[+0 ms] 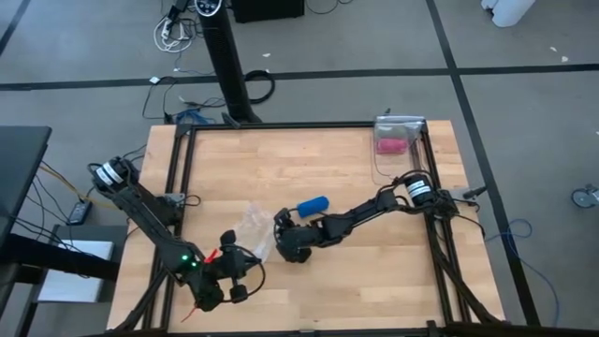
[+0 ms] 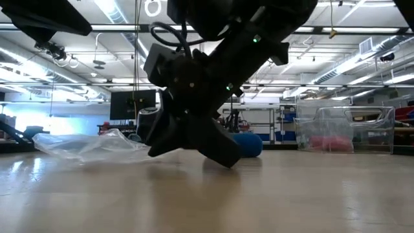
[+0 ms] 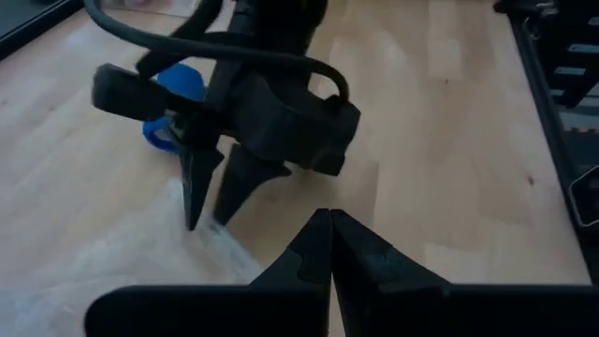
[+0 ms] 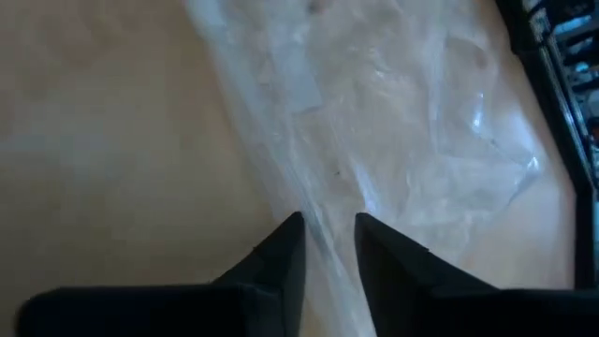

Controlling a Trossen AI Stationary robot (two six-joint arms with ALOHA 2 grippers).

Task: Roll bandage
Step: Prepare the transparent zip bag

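Observation:
The bandage (image 1: 312, 204) is a bright blue roll lying on its side on the wooden table, near the middle; it also shows in the low view (image 2: 251, 145) and in the left wrist view (image 3: 178, 86). My right gripper (image 1: 284, 234) stands beside it, toward the near left, fingers pointing down and slightly apart (image 4: 328, 234) astride the edge of a clear plastic bag (image 4: 393, 122). My left gripper (image 3: 329, 223) is shut and empty near the table's front edge (image 1: 234, 284), pointing toward the right gripper. My right gripper has its two fingertips (image 3: 192, 201) down at the clear bag's edge (image 4: 323, 201), one on either side of it, coming from above. I cannot tell whether the fingers touch the bag. The bag lies crumpled on the table.
The clear plastic bag (image 1: 251, 227) lies crumpled left of the bandage. A clear container (image 1: 398, 140) with a pink roll (image 1: 388, 144) stands at the table's far right corner. Black frame rails (image 1: 173, 187) run along the table's sides. Bare wood lies right of the bandage.

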